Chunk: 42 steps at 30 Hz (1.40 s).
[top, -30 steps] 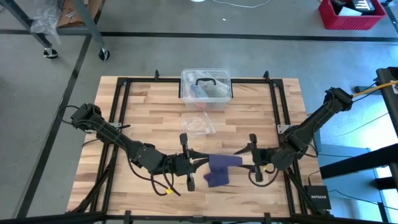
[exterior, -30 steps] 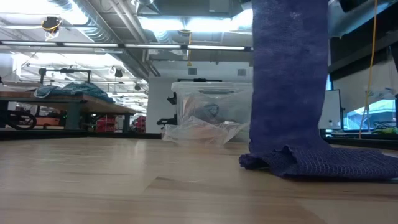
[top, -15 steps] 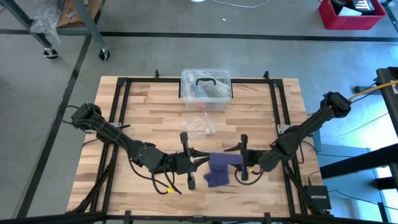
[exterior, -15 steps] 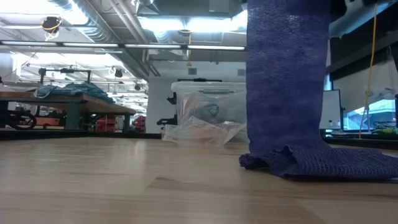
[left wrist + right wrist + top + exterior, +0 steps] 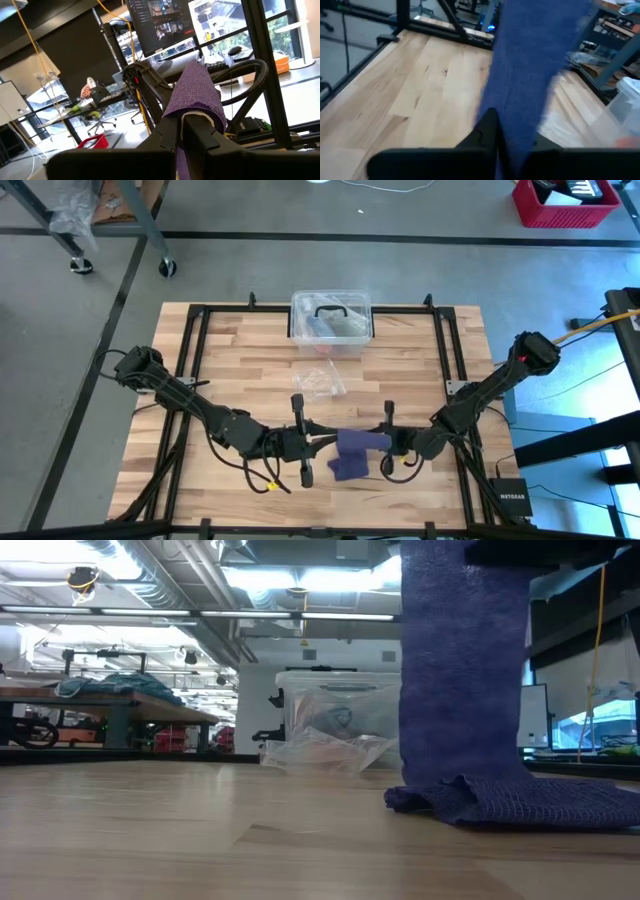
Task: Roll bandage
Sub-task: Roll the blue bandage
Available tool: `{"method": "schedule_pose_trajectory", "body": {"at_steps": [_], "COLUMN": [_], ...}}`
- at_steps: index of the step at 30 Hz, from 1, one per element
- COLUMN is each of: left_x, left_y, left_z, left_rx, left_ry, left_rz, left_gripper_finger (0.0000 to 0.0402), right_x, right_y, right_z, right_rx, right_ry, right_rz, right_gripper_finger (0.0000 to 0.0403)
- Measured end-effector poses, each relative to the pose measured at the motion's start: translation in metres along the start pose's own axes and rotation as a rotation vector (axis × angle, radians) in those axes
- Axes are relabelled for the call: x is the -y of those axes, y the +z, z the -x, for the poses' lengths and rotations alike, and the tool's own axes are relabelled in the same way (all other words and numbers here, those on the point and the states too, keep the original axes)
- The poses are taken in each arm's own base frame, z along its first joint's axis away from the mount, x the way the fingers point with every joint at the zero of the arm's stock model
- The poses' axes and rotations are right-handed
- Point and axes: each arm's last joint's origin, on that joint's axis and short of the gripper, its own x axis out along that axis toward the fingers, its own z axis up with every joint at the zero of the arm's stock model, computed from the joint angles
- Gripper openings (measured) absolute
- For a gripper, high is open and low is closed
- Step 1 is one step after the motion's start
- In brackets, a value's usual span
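Both arms raised over the near part of the wooden tabletop (image 5: 240, 350), meeting at the bandage (image 5: 352, 452).

Left gripper (image 5: 322, 442): jaws clenched on the left end of the bandage; its wrist view shows the purple fabric draped over the fingertips (image 5: 197, 120).

Right gripper (image 5: 388, 442): jaws closing on the hanging bandage partway down; its wrist view shows the strip running out from between the dark fingers (image 5: 487, 127).

Bandage: upper stretch held raised between the two grippers; from the low view it hangs as a vertical strip, its lower end bunched in folds on the wood.

Farther back: crinkled clear wrapper (image 5: 320, 381) mid-table, clear plastic box (image 5: 331, 319) with black handle at the far edge, both well apart from the bandage.
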Motion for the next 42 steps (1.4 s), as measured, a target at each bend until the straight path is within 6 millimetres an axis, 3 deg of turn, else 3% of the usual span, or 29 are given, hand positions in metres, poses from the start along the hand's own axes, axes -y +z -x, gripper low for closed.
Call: {"method": "schedule_pose_trajectory", "body": {"at_steps": [13,21,34,42], "left_x": [-0.004,-0.008,0.002,0.011], "left_y": [-0.005,-0.022,-0.039,-0.062], "left_z": [0.008,0.000,-0.005,-0.018], "left_rx": [-0.201,-0.241,-0.260,-0.309], "left_ry": [0.334,0.357,0.261,0.232], "left_rz": [-0.169,-0.192,-0.290,-0.413], "left_gripper_finger": [0.0002,0.0001,0.0000,0.0000], "right_x": [-0.016,-0.030,-0.035,-0.035], "right_y": [0.009,0.036,0.046,0.064], "right_z": [0.011,0.023,0.027,0.031], "right_rx": [0.098,0.159,0.147,0.172], "right_ry": [0.218,0.256,0.259,0.238], "right_rz": [0.022,0.089,0.133,0.137], "right_gripper_finger": [0.0006,0.0003,0.0004,0.0004]}}
